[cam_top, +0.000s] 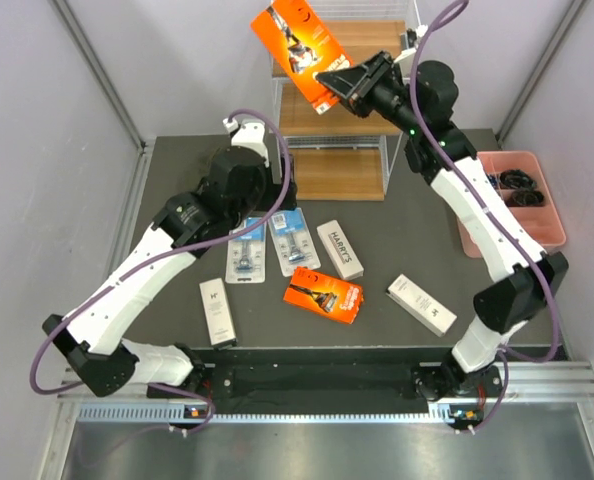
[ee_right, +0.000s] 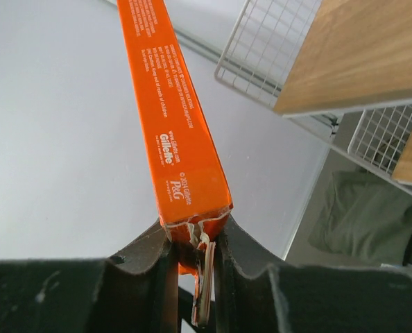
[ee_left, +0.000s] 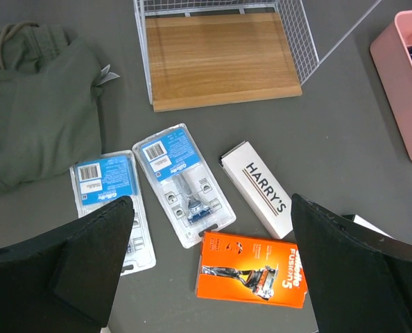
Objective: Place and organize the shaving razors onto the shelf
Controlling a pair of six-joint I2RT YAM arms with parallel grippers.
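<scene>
Razor box (ee_right: 171, 125), orange, its end between fingers of right pincer (ee_right: 194, 241).

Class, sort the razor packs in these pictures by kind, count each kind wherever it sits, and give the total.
Orange boxes: 2
Blue blister packs: 2
White boxes: 3
Total: 7

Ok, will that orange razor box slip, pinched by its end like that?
Probably light and fairly stiff: the orange box stands out straight from the right claw. The pinched end looks crumpled and torn, so it may pivot or slip if it bumps the shelf.
</scene>
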